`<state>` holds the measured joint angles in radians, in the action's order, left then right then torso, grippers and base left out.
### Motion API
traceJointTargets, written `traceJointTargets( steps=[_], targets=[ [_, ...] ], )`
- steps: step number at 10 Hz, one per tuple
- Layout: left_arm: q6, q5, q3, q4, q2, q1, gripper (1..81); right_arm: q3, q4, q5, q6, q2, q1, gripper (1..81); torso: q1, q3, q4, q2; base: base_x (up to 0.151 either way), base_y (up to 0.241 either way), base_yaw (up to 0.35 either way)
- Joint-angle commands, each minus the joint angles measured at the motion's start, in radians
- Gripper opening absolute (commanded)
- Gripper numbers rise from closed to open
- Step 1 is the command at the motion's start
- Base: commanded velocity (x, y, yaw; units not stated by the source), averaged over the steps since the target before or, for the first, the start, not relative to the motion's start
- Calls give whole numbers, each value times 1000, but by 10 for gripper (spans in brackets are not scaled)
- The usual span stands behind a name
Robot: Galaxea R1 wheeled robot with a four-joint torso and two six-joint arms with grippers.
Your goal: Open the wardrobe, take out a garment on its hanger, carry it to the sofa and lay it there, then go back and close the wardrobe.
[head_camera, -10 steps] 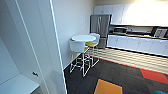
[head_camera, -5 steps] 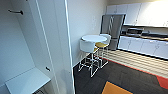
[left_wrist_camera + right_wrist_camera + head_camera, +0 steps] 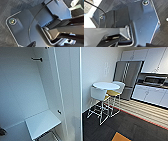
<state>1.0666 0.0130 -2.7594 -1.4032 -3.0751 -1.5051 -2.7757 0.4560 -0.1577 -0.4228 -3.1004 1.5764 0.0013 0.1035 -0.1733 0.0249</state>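
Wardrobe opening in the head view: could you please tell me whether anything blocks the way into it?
Nothing visible does. The wardrobe is open, with its door swung aside. Inside, a white shelf sits low down.

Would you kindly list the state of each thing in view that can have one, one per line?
wardrobe: open, inside showing, edge of a dark garment seen inside.
wardrobe door: swung open, edge toward the camera.
rail bracket: bare, nothing hanging on it.
wardrobe shelf: bare.
round table: upright, top bare.
white chair: upright, unoccupied, pushed against the table.
fridge: doors shut.
kitchen cupboards: doors shut.
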Motion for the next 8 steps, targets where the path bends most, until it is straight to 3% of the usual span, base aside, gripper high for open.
traceJointTargets(
  steps=[1, 8],
  targets=[
    [-10, 42, 1, -14, -10, 36, 811, 1, -7, 43, 2, -2, -25, 811, 0, 0, 0, 0, 0, 0, 329],
    [-16, 44, 1, -14, -19, 36, 811, -13, -7, 43, 1, -2, -25, 811, 0, 0, 0, 0, 0, 0, 332]
  ],
)
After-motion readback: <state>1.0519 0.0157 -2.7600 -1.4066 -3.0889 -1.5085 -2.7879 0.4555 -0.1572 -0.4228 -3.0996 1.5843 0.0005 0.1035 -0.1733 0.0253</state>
